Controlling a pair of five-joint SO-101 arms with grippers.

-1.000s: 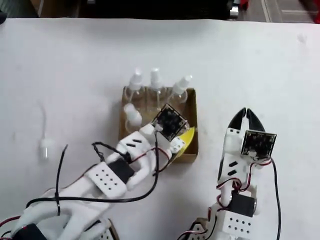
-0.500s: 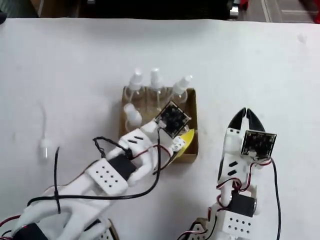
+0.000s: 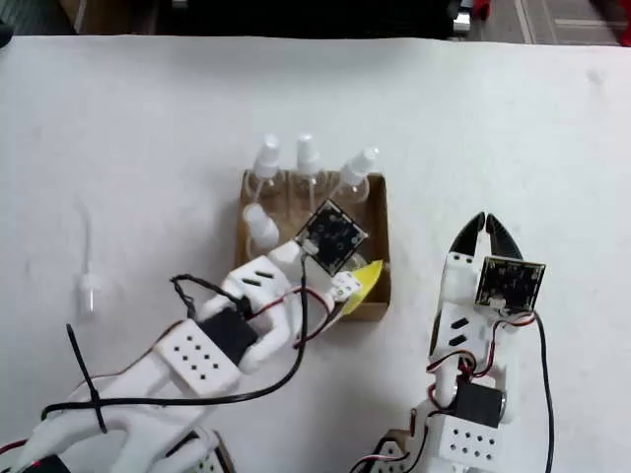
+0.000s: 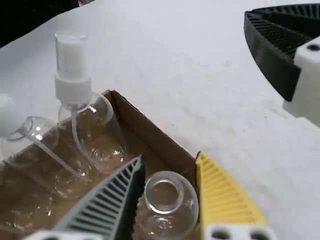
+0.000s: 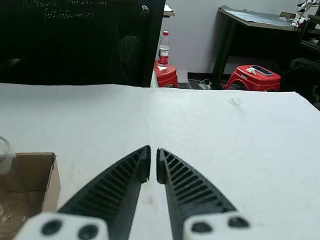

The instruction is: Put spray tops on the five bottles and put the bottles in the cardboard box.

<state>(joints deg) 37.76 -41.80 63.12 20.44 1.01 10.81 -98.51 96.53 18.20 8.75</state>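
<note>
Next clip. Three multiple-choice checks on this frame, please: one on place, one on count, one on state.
1. Relative to the cardboard box, the loose spray top lies: A inside it; B on the table to its left; C behind it.
2. Bottles in the box wearing tops: A one; B four; C six.
3. The right hand is: A shut, empty; B wide open; C holding a bottle.
Key: B, it lies on the table; B, four white tops show; A, its tips meet on nothing.

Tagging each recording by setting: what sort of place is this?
Probably a lab or office workroom. The work is on a white-covered table, and behind it stand a black mesh chair, red stools and a dark desk.
</note>
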